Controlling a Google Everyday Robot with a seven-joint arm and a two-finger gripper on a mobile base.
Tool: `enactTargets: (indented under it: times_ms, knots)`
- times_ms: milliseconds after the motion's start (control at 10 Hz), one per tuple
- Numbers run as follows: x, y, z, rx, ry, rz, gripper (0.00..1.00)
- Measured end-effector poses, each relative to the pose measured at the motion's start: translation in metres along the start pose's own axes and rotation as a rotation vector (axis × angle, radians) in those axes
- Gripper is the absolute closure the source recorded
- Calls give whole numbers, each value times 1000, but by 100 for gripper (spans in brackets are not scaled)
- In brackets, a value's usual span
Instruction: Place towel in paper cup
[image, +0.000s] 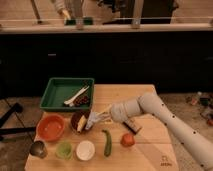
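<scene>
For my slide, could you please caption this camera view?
Gripper shut on the towel beside the brown bowl, short of the paper cup.

A wooden worktop (150, 150) carries a green tray (55, 94), orange bowl (50, 127) and dark bowl (75, 120). Along its front edge stand a metal cup (38, 148), green cup (64, 149) and paper cup (85, 149), with a green chili (107, 142) and tomato (128, 140) alongside. The gripper (100, 118) hovers just right of the dark bowl.

green tray (52, 100) | orange bowl (50, 127) | green cup (63, 149) | metal cup (38, 148) | tomato (128, 140) (red) | chili (107, 142)
</scene>
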Motion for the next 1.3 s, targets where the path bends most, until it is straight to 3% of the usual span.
enactTargets:
  times_ms: [400, 1200, 1300]
  knots:
    - [-22, 18, 9, -44, -82, -49, 100]
    - [-23, 21, 10, -49, -88, -49, 100]
    - [-24, 22, 13, -65, -110, -51, 100]
